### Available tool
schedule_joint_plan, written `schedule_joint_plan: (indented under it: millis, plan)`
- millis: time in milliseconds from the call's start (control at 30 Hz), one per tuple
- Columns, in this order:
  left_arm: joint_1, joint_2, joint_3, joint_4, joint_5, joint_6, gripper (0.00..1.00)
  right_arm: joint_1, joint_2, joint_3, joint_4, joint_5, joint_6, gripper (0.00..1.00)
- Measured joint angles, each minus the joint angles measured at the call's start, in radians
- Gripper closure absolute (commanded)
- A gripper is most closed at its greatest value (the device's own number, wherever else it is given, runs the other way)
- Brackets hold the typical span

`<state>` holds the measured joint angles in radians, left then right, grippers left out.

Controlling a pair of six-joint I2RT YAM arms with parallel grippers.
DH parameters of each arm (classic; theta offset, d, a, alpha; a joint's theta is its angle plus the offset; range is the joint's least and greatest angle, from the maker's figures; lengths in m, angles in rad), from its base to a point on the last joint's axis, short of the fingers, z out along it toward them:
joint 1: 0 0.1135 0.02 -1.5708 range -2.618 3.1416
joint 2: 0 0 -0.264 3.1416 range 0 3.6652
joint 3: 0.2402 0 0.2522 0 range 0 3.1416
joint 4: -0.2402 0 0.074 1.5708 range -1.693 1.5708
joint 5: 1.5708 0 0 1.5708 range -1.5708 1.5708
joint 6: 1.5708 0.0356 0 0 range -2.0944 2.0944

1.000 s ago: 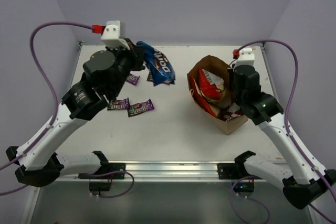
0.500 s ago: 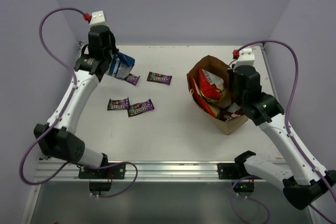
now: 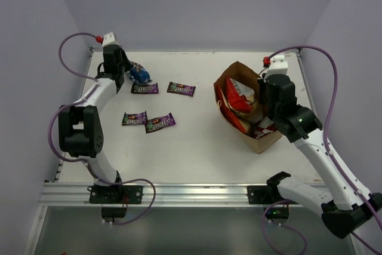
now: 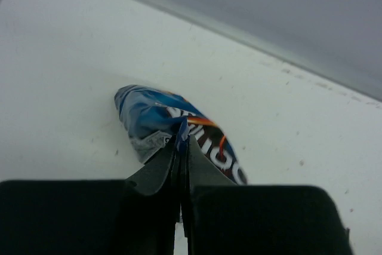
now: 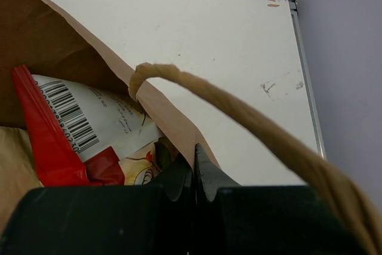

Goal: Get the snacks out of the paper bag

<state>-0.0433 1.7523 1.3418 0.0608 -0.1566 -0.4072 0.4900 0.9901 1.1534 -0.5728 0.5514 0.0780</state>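
While the left jaws are clamped on the blue chip bag (image 4: 158, 111) in the counter (image 3: 203, 147) far-left corner, the paper bag (image 3: 262, 138) with its leftover snacks (image 3: 239, 103) sits right by the right jaws, pinched shut on its rim.

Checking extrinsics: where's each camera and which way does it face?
Top external: above, behind; looks down on table, left arm, right arm.
Left wrist: looks along left gripper, shut on blue Doritos bag.
Right wrist: looks along right gripper, shut on paper bag, into it.
Shared: top and left wrist both show that Doritos bag.
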Motion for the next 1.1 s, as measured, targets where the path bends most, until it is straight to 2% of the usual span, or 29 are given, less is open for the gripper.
schedule_joint_plan:
  millis: [67,100,167,200,333,467,567,600,700,833,900,967,1100]
  plan:
    - [0.011,-0.005,-0.114,0.029,0.0,-0.03,0.87,0.0,0.005,0.0,0.001,-0.002,-0.002,1.0]
    - [0.019,-0.014,-0.182,0.036,-0.001,-0.05,0.72,0.0,0.008,0.0,0.001,-0.005,-0.003,1.0]
    - [0.03,-0.043,-0.302,0.028,-0.005,-0.075,0.55,0.0,0.013,0.0,0.002,-0.012,-0.008,1.0]
    - [0.039,-0.063,-0.354,0.018,-0.009,-0.087,0.5,0.0,0.014,0.0,0.002,-0.017,-0.011,1.0]
    - [0.112,-0.154,-0.443,-0.037,-0.022,-0.117,0.5,0.0,0.011,0.0,0.003,-0.028,-0.014,1.0]
    - [0.179,-0.285,-0.442,-0.047,-0.073,-0.113,0.5,0.0,0.011,0.0,0.003,-0.041,-0.016,1.0]
    - [0.187,-0.354,-0.417,-0.061,-0.098,-0.101,0.44,0.0,0.009,0.0,0.004,-0.048,-0.019,1.0]
    - [0.187,-0.364,-0.406,-0.065,-0.096,-0.096,0.32,0.0,0.008,0.0,0.004,-0.048,-0.019,1.0]
    - [0.187,-0.378,-0.395,-0.071,-0.075,-0.075,0.15,0.0,0.004,0.0,0.003,-0.051,-0.019,1.0]
    - [0.184,-0.393,-0.391,-0.116,-0.002,-0.055,0.04,0.0,0.002,0.0,0.004,-0.058,-0.02,1.0]
    - [0.157,-0.424,-0.381,-0.152,0.047,-0.047,0.01,0.0,0.0,0.0,0.005,-0.06,-0.024,1.0]
    - [0.079,-0.463,-0.339,-0.201,0.092,-0.041,0.01,0.0,-0.004,0.0,0.004,-0.066,-0.03,1.0]
    - [-0.234,-0.528,-0.192,-0.242,0.159,-0.048,0.02,0.0,-0.01,0.0,0.011,-0.074,-0.045,1.0]
